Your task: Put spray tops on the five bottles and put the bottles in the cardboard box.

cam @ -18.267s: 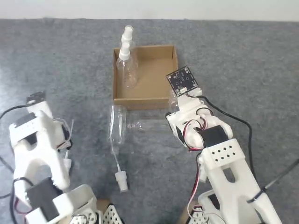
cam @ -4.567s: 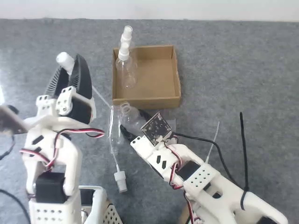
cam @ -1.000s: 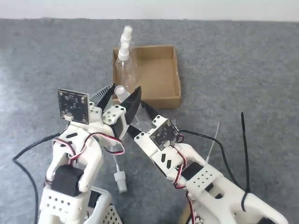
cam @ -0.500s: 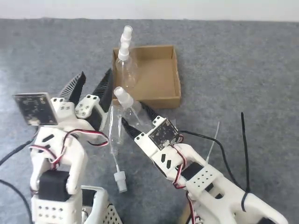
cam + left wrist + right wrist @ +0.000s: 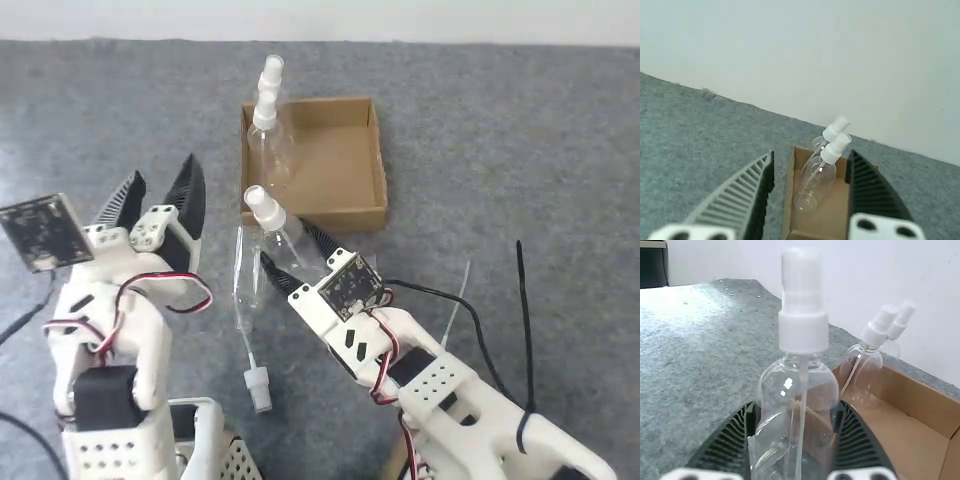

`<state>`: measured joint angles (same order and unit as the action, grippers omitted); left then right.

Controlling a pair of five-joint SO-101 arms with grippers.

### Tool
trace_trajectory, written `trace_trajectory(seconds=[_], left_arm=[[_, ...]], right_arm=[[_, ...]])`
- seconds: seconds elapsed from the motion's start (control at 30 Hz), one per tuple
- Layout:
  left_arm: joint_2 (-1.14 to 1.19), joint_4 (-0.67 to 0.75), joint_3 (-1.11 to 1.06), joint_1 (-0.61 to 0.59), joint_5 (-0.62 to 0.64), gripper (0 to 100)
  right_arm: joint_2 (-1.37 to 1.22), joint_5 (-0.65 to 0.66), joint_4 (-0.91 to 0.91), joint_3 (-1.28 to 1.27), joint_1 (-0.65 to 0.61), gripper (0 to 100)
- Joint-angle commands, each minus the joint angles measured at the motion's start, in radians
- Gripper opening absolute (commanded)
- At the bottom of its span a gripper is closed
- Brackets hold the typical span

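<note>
Robotics lab or hobby bench, likely. Grey felt-like mat [image 5: 520, 130] is the work surface under both arms, with a plain white wall [image 5: 840, 50] well beyond the left gripper [image 5: 810, 155]. Left arm [image 5: 105, 330] and right arm [image 5: 450, 395] are white printed plastic with bare wires [image 5: 383, 368] and an exposed circuit board [image 5: 45, 232].

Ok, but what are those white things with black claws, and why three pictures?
They are two robot arms at a grey table. One picture looks down from above; the other two come from a camera on each wrist. The right gripper squeezes a clear bottle with a white spray top on. The left gripper is open and empty. Two capped bottles sit in the cardboard box. Another bottle lies on the table, a loose spray top near it.
</note>
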<state>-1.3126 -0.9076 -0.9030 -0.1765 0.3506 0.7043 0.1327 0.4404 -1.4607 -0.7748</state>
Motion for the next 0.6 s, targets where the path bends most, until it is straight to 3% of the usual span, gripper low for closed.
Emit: trace_trajectory(seconds=[0.0,0.33,0.57], left_arm=[[-0.012,0.0,-0.03,-0.003,0.015,22],[-0.011,0.13,-0.186,-0.003,0.017,22],[-0.006,0.137,-0.197,0.005,0.057,22]], right_arm=[[0.048,0.009,0.001,0.015,0.012,0.9],[0.051,0.009,-0.004,0.043,-0.008,0.9],[0.051,0.009,-0.004,0.052,-0.018,0.9]])
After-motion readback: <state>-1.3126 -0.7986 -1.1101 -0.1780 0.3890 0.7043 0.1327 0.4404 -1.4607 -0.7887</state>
